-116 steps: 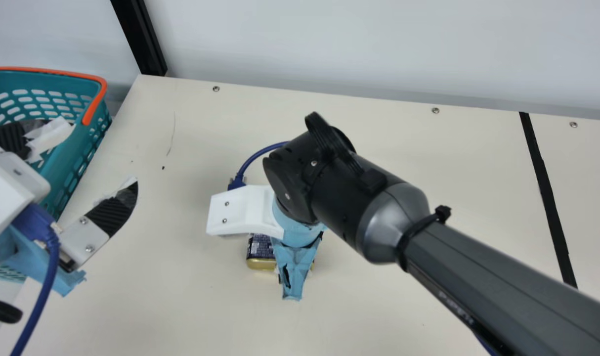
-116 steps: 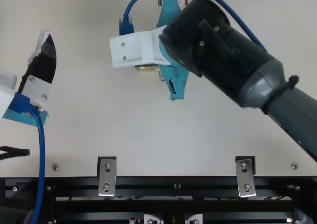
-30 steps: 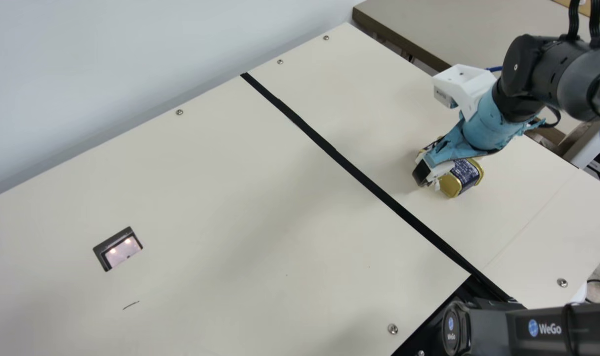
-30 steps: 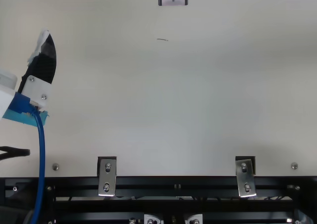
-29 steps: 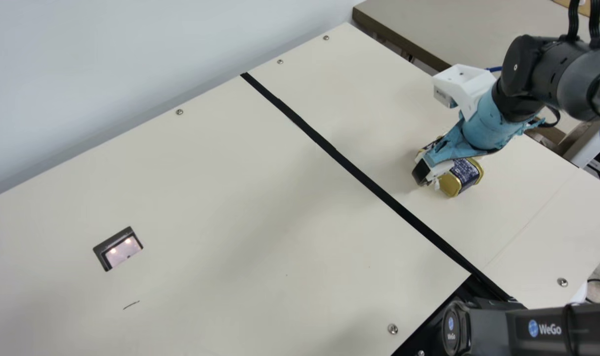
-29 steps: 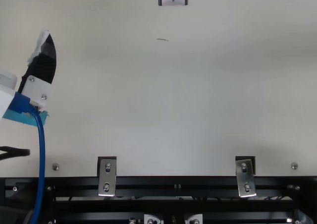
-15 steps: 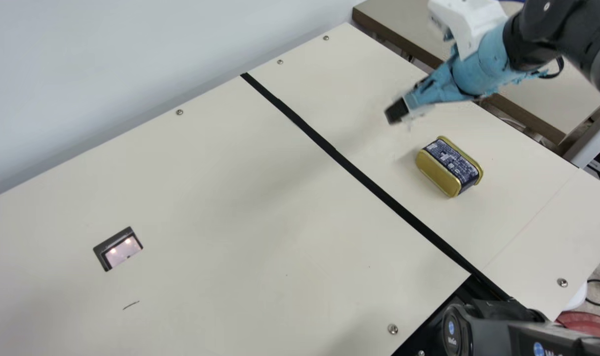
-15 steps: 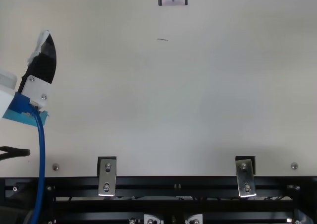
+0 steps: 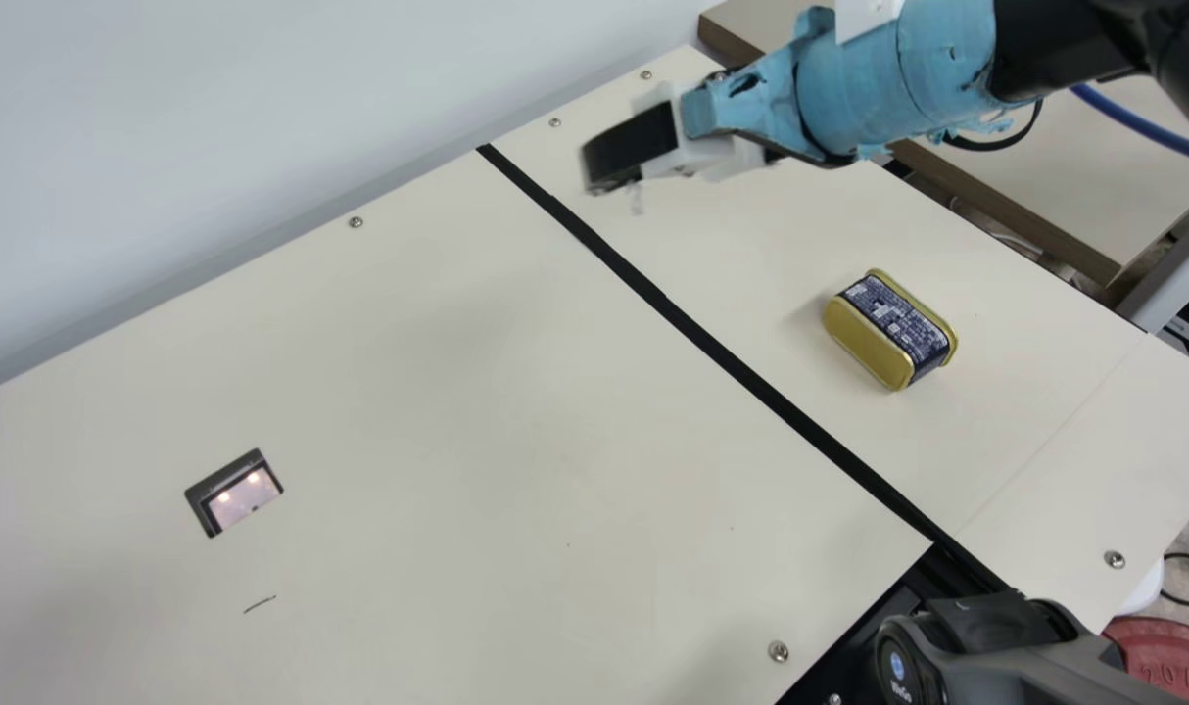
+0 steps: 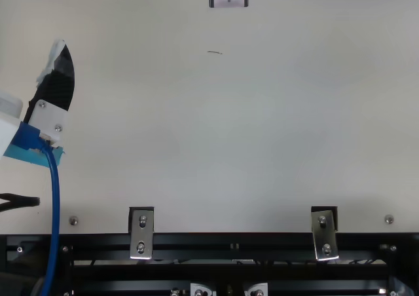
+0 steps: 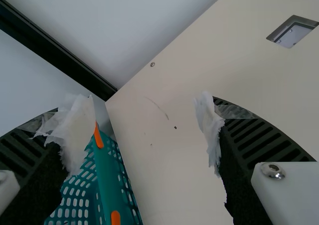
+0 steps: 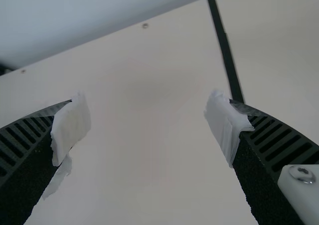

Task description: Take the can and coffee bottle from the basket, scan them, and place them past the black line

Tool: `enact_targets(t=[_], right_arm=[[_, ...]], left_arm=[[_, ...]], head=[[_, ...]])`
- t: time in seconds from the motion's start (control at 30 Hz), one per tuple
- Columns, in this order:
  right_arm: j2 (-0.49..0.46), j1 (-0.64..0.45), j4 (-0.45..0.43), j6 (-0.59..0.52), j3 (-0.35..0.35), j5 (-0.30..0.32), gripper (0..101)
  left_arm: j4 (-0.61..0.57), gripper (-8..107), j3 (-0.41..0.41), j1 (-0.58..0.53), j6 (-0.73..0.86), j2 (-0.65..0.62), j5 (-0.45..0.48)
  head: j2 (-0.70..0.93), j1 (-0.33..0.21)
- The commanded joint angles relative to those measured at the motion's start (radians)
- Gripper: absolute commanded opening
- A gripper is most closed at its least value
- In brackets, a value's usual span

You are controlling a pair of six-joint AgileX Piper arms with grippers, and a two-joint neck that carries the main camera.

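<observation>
While your right claw (image 9: 614, 162) is open above the cream bench (image 9: 457, 392), the gold-and-navy, rounded metal can (image 9: 888, 328) lies past the black line (image 9: 751, 379), toward the bench's right edge. Your left claw (image 10: 51, 122) is also open, near the teal plastic basket (image 11: 108, 182) at the left edge.

Right gripper (image 9: 614, 159) — lifted off can (image 9: 888, 330).

On the counter (image 9: 477, 411), the can (image 9: 886, 330) lies right of the line (image 9: 722, 358), the scanner window (image 9: 240, 494) well to its left. The wall (image 9: 213, 117) stands behind, a second table (image 9: 1074, 186) past the right end. The basket (image 11: 108, 185) sits beside the counter's edge.
</observation>
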Motion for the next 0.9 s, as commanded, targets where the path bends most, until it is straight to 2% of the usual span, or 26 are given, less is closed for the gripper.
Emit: enact_targets(t=[0.0, 0.37, 0.57, 0.6, 0.7, 0.87], right_arm=[[-0.039, 0.025, 0.049, 0.033, 0.0, 0.031, 101], [-0.227, 0.094, 0.205, 0.216, 0.011, 0.143, 101], [-0.331, 0.132, 0.214, 0.351, 0.028, 0.148, 101], [-0.301, 0.126, 0.23, 0.3, 0.026, 0.153, 101], [-0.333, 0.132, 0.217, 0.348, 0.028, 0.157, 101], [-0.334, 0.132, 0.215, 0.352, 0.028, 0.152, 101]], left_arm=[[0.0, 90, 0.0, 0.0, 0.0, 0.0, 0.0], [0.0, 90, 0.0, 0.0, 0.0, 0.0, 0.0], [0.0, 90, 0.0, 0.0, 0.0, 0.0, 0.0], [0.0, 90, 0.0, 0.0, 0.0, 0.0, 0.0], [0.0, 90, 0.0, 0.0, 0.0, 0.0, 0.0], [0.0, 90, 0.0, 0.0, 0.0, 0.0, 0.0]], head=[[-0.014, -0.016], [-0.014, -0.016], [-0.014, -0.016], [-0.014, -0.016], [-0.014, -0.016], [-0.014, -0.016]])
